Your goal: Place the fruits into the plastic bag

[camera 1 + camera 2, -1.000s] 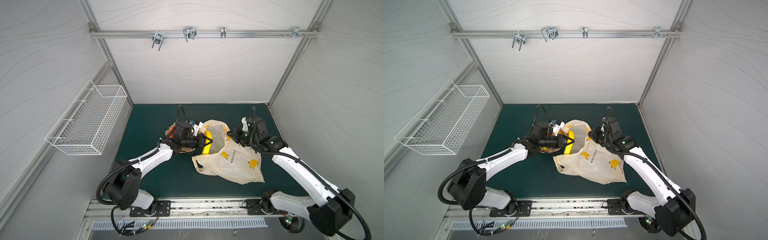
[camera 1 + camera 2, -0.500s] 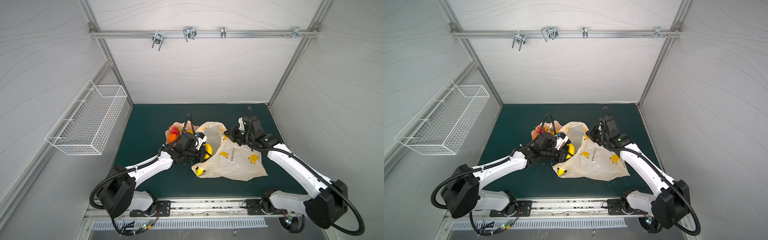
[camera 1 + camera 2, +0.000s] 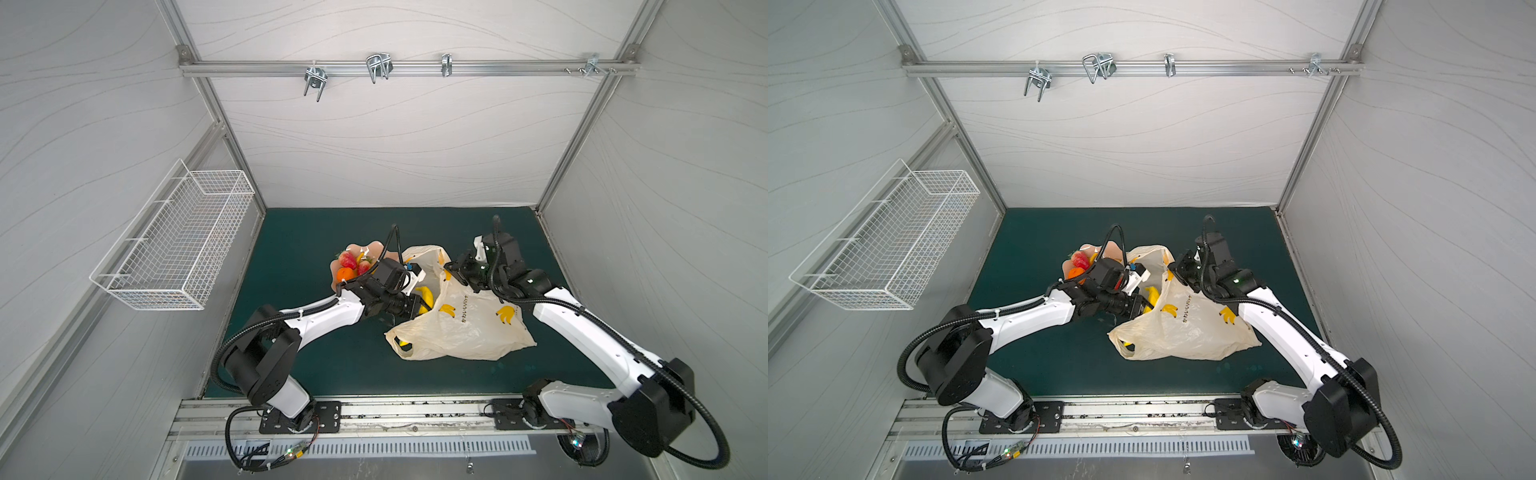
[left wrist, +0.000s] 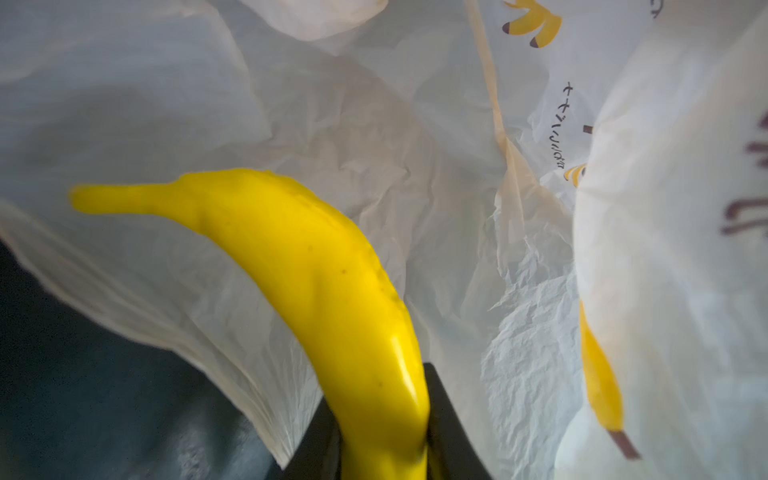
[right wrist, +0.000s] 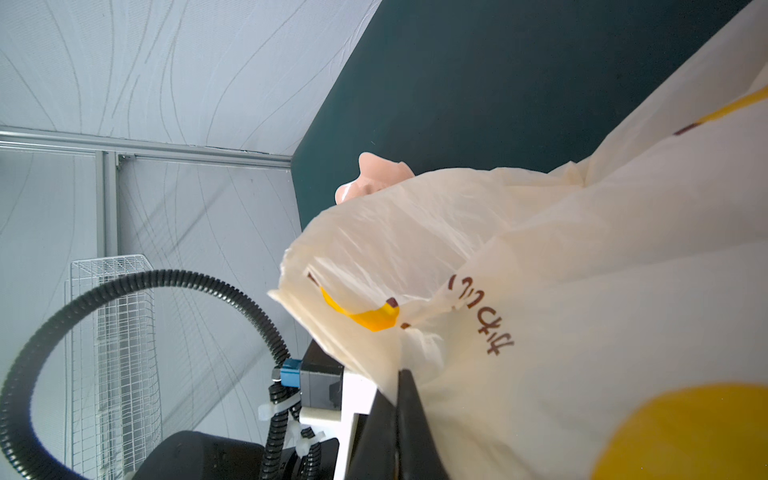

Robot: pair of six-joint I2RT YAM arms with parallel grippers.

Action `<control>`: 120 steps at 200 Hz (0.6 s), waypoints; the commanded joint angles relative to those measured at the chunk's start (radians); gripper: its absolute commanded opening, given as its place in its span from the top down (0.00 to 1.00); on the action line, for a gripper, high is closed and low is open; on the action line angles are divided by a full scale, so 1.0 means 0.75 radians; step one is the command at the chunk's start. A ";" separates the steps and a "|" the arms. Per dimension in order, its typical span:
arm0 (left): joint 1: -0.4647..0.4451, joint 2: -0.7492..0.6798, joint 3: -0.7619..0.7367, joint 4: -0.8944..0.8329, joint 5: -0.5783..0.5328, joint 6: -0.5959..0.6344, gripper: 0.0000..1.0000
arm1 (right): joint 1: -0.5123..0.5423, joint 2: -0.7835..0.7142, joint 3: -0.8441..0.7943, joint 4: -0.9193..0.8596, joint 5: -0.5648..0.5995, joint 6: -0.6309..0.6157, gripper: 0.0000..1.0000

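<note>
The left hand is pinching a banana in the plastic bag mouth while the right hand, pressed together on its rim, is probably risking the thin film slipping free and closing.

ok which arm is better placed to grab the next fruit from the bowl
Left. The left jaws hold the banana inside the bag mouth, next to the bowl, so after releasing it the reach is short. The right jaws pinch the bag rim, holding it open; letting go would likely close it.
</note>
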 commanded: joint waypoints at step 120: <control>-0.057 0.413 0.353 0.232 0.186 -0.192 0.79 | -0.060 -0.115 -0.251 0.407 -0.085 0.281 1.00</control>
